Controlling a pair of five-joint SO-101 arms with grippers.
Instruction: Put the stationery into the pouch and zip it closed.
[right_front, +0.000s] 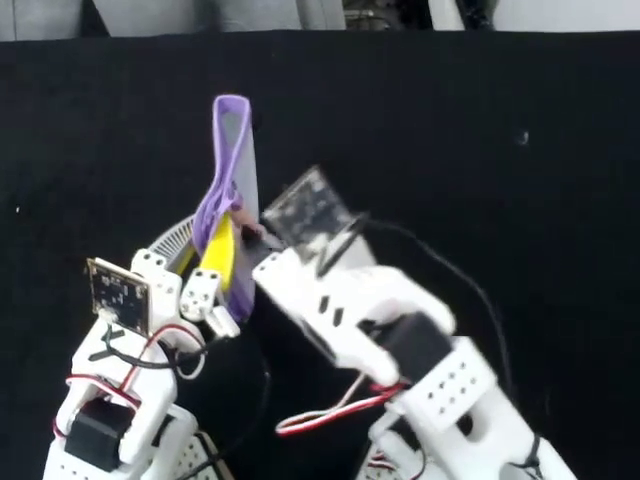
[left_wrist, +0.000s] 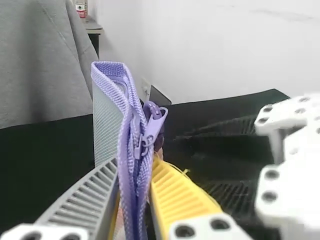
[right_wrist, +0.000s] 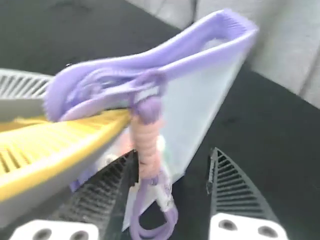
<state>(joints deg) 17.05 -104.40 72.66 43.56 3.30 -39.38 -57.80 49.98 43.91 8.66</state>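
The purple-edged translucent pouch (right_front: 235, 150) stands upright off the black table, lifted by its zipper band. My left gripper (right_front: 210, 228), with one grey and one yellow finger, is shut on that band (left_wrist: 131, 150) from both sides. The zipper pull (left_wrist: 153, 116) sits just above the yellow finger (left_wrist: 175, 190). My right gripper (right_wrist: 172, 152) is open, its black fingers astride the pouch's lower corner (right_wrist: 200, 110). The pull's pink cord and purple loop (right_wrist: 148, 145) hang beside one black finger (right_wrist: 107, 200). What lies inside the pouch is too dim to tell.
A black cloth (right_front: 480, 150) covers the table all around both arms. Red and white cables (right_front: 330, 410) loop between the arm bases near the front. Grey fabric (left_wrist: 40, 60) and a white wall (left_wrist: 225, 45) lie beyond the table's far edge.
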